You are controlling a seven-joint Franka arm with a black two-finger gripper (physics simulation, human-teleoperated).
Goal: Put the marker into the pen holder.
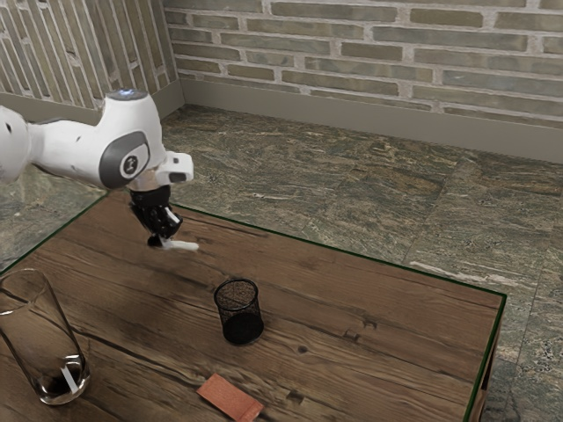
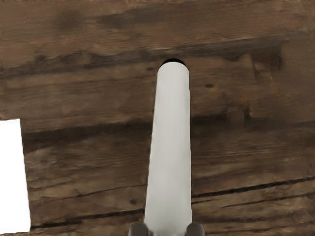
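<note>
Marker (image 1: 183,246) and gripper (image 1: 160,239) were together over the tabletop, toward its far edge in the exterior view. The fingers (image 2: 195,229) were closed around the pale barrel, one pressed to each side, so the marker was in their grasp. It lay close to level, jutting out from the fingertips toward the exterior view's right, and in the wrist view its far end showed a dark rim.

The pen holder (image 1: 239,323), a round black mesh cup, stood upright on the wooden table (image 1: 352,299). The marker was outside it and well apart from it, nearer the arm (image 1: 79,154). How high the marker hung above the wood, I could not tell.

A flat, reddish-orange block (image 1: 230,397) lay on the table near the pen holder, on the side toward the exterior view's lower edge. At the exterior view's left stood a tall clear glass vessel (image 1: 31,338), with something dark and a white strip (image 1: 70,378) showing at its base; whether these were inside or behind the glass was unclear. In the wrist view, a bright white patch (image 2: 14,177) showed to one side of the marker, apart from it; what it was, I could not tell.
</note>
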